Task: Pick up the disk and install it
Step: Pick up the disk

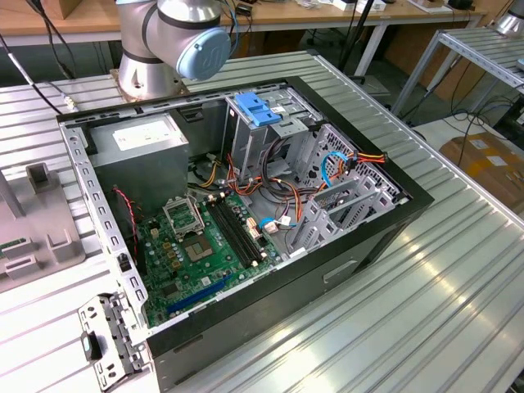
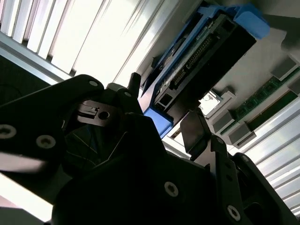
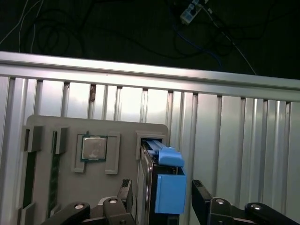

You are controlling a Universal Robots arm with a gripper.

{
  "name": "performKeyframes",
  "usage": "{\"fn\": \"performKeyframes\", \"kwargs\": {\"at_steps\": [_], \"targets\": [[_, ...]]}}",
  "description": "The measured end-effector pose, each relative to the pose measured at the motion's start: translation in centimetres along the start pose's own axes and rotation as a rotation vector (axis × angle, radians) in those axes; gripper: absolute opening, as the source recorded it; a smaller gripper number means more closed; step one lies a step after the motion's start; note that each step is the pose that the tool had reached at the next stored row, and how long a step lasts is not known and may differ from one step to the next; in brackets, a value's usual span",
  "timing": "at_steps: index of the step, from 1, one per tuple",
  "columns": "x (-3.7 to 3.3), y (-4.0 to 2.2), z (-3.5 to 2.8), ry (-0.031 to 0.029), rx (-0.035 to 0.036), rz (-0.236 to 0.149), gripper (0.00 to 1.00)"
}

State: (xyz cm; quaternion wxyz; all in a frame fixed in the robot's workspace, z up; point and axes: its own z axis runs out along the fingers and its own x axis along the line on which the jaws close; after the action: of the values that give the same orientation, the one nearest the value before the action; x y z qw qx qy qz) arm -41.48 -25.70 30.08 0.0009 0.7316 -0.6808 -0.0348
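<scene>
Pick-up stage: my jaws hang spread astride the disk (image 3: 168, 192), touching neither face. It stands on edge in a grey tray (image 3: 122, 140) near the bench (image 3: 234, 140) edge. Gripping calls for square, centred closing.

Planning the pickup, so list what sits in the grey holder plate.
In the grey holder plate: a processor chip, memory sticks and the disk, standing on edge. The end effector covers part of the plate.
</scene>
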Motion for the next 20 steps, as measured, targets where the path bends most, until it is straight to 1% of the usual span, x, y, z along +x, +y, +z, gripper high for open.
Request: {"fn": "performKeyframes", "kwargs": {"at_steps": [4,14,20], "targets": [[0.01,0.13,0.41,0.0,0.0001,0.0,0.62],[0.06,0.08,1.5,0.0,0.0001,0.0,0.62],[0.07,0.08,1.61,0.0,0.0,0.0,0.62]]}}
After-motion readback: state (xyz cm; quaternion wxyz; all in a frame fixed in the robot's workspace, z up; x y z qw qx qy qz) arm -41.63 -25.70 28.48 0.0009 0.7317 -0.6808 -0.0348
